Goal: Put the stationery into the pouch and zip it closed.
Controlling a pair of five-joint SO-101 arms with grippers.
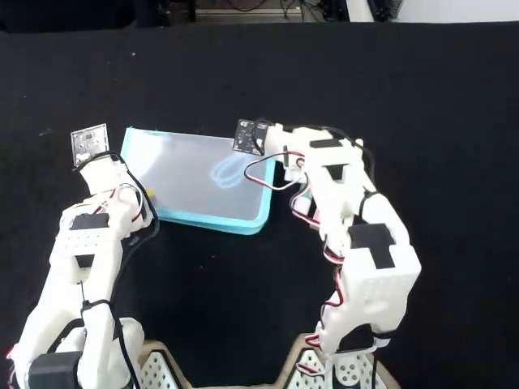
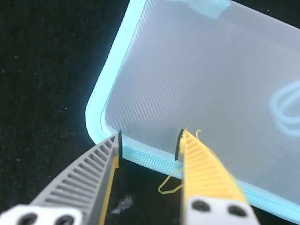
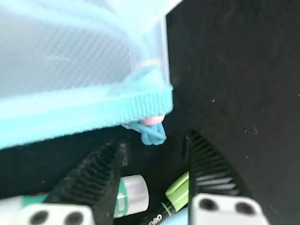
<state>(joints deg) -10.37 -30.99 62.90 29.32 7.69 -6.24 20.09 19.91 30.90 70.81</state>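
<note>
Left end effector [image 2: 150, 140] gapes empty over the pouch [image 1: 195, 174] edge on the black table [image 1: 422, 97]; right end effector [image 3: 157, 140], likewise spread and empty, sits by the zipper pull [image 3: 152, 133], pens [image 3: 176, 192] close by.

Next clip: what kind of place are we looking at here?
Probably a robotics test bench: a black-covered table, a left arm and right arm side by side, cables beyond the far edge.

Left claw [image 2: 149, 140] and right claw [image 3: 157, 143] agape
</note>
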